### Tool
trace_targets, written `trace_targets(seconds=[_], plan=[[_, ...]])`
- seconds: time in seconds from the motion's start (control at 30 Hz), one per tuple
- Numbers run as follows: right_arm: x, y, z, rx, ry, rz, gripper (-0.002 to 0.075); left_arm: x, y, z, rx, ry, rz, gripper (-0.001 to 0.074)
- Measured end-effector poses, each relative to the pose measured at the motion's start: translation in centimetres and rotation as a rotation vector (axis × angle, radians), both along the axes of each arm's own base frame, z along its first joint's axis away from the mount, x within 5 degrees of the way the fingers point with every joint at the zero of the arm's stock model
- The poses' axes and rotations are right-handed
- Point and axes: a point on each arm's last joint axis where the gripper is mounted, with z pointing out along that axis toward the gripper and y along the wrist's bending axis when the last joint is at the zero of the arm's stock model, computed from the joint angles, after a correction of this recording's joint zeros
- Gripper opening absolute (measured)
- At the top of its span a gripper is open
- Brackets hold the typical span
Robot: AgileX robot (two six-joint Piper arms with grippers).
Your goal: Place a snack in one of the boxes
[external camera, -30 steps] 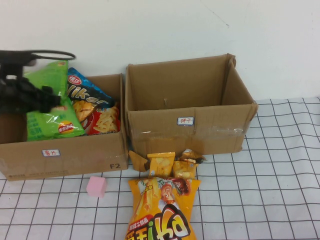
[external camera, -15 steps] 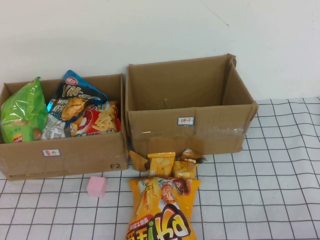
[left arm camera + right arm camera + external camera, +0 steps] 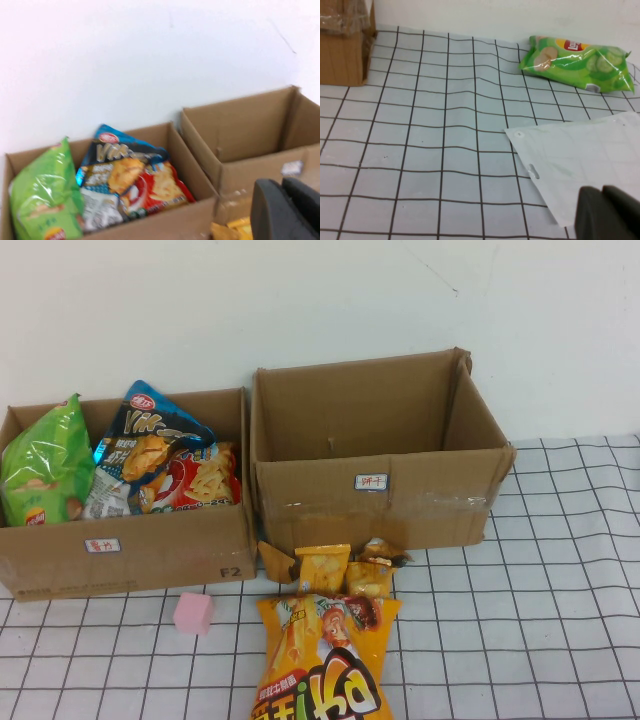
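- Left box point(image 3: 130, 550): my landmark, an open cardboard carton on the checked surface point(image 3: 540, 640) against the white wall.
- Inside the left box I count three snacks: a green chip bag point(image 3: 45, 465) at the end away from the right box, a blue bag point(image 3: 150, 440) leaning beside it, and a red bag point(image 3: 205, 480) toward the right box.
- Right box point(image 3: 380, 490): touching the left box's side; I see nothing inside it.
- Pink cube point(image 3: 193, 612): on the surface just in front of the left box.
- Small yellow packets point(image 3: 335, 565) and a large orange bag point(image 3: 320, 660): in front of the right box, beyond the pink cube.
- Left pincer point(image 3: 287, 210): above and in front of the left box; it is closed and empty.
- Right pincer point(image 3: 607, 212): far from the left box, over a white sheet point(image 3: 585, 160), with another green bag point(image 3: 577, 62) beyond; closed and empty.
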Motion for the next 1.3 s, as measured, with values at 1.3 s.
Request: trace_targets(seconds=[1.3], plan=[[0.0,0.0,0.0,0.000,-0.002,0.000,0.0000,-6.1,1.8,-16.9,-0.126,-0.065,0.325,0.0000]])
